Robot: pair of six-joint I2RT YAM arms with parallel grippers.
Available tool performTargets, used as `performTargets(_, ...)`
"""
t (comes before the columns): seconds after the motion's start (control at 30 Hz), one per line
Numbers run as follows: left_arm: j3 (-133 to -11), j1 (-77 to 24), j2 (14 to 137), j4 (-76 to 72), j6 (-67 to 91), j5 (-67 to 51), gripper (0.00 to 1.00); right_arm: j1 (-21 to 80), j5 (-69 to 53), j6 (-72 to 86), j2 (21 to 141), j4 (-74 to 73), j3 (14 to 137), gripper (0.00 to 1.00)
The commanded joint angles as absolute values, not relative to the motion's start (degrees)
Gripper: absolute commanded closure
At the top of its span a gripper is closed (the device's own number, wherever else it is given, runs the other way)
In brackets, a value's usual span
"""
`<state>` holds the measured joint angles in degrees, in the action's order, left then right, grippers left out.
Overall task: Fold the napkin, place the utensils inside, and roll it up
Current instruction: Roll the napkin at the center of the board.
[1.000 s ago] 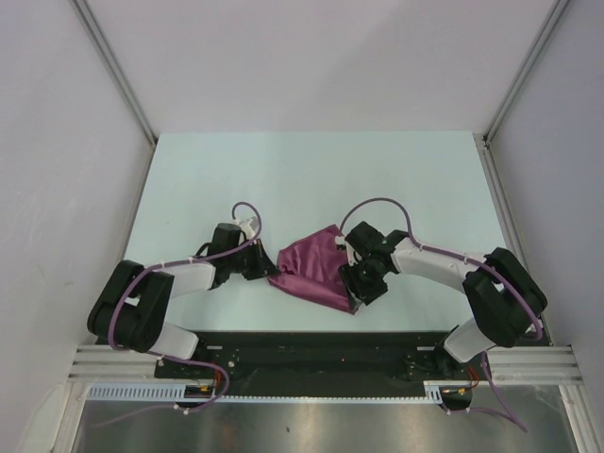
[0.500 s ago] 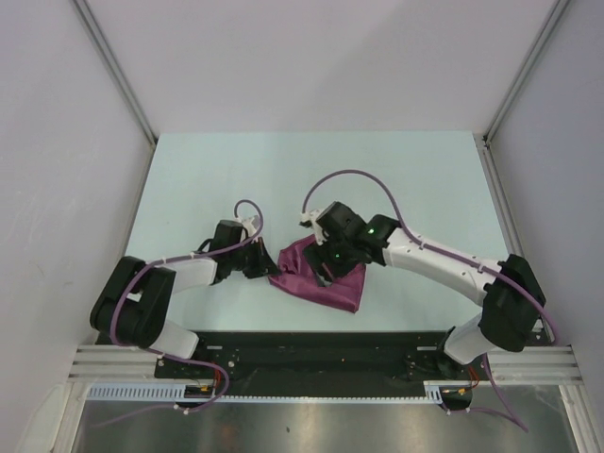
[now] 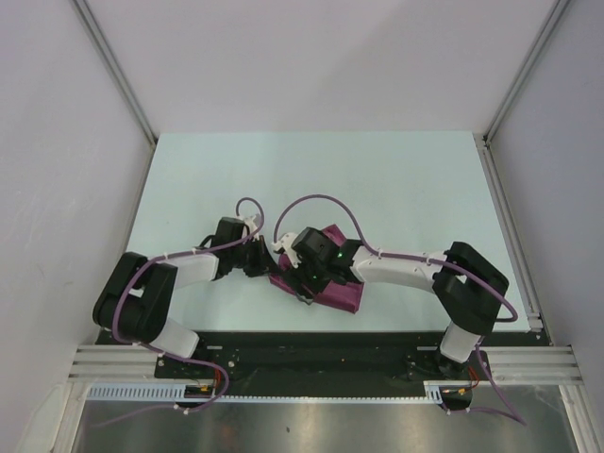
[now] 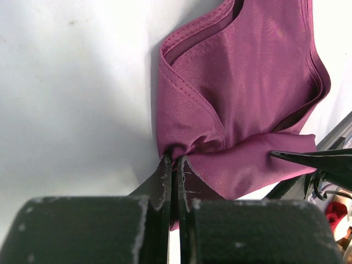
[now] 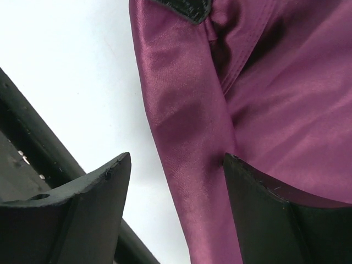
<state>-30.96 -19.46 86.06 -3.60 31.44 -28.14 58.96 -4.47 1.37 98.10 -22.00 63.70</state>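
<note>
Napkin lies on the pale table, close to the near edge, right between the two arms. From above it's a crumpled plum heap and the right arm covers most of it. Only a strip along the near side and a small corner behind the wrist show.

The left wrist camera shows far more. The napkin is doubled over, with a hemmed edge curling round on the left and a thick fold running off to the right. The left gripper has its jaws pressed tight together with a pinch of cloth bunched between the tips, so that's a firm clamp on the napkin's near-left corner. In the top view the left gripper sits at the cloth's left edge, but the pinch itself can't be seen from there.

The right wrist camera looks straight along that thick fold. The right gripper has its jaws wide apart, one finger over bare table and the other against the cloth side. The rolled ridge of napkin runs up between them. Nothing is gripped there, and I can't tell whether the far finger actually touches the fabric. From overhead, the right gripper hovers low over the napkin's left half, just beside the left one.
</note>
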Motion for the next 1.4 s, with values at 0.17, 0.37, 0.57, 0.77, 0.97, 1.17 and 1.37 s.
performTargets(0.17,-31.99,-19.60,88.42,-2.46,29.36,-26.37,1.00,59.59,-4.74,-1.49,100.89,-15.11,62.14,0.27)
performTargets(0.37,-31.82,-19.60,88.07,-2.64,29.71,-26.28,1.00,59.59,-5.45,-0.27,103.36,-18.01,62.14,0.32)
performTargets(0.57,-31.38,-19.60,86.84,-3.43,30.67,-26.19,1.00,59.68,-4.92,2.11,105.99,-19.95,61.96,0.54)
performTargets(0.77,-29.89,-18.02,81.92,-4.83,32.69,-24.88,0.78,59.33,-9.65,2.38,107.14,-22.41,62.23,0.73)
performTargets(0.97,-26.46,-15.21,72.52,-3.17,33.31,-19.26,0.40,56.26,-24.15,3.07,105.82,-24.70,63.98,0.78)
performTargets(1.17,-20.66,-15.21,63.38,-6.66,31.82,-18.18,0.36,51.69,-38.82,5.62,106.00,-22.42,63.63,0.78)
performTargets(1.37,-16.53,-17.57,59.06,-13.18,31.38,-23.37,0.37,47.64,-48.76,8.17,109.77,-22.33,65.39,0.79)
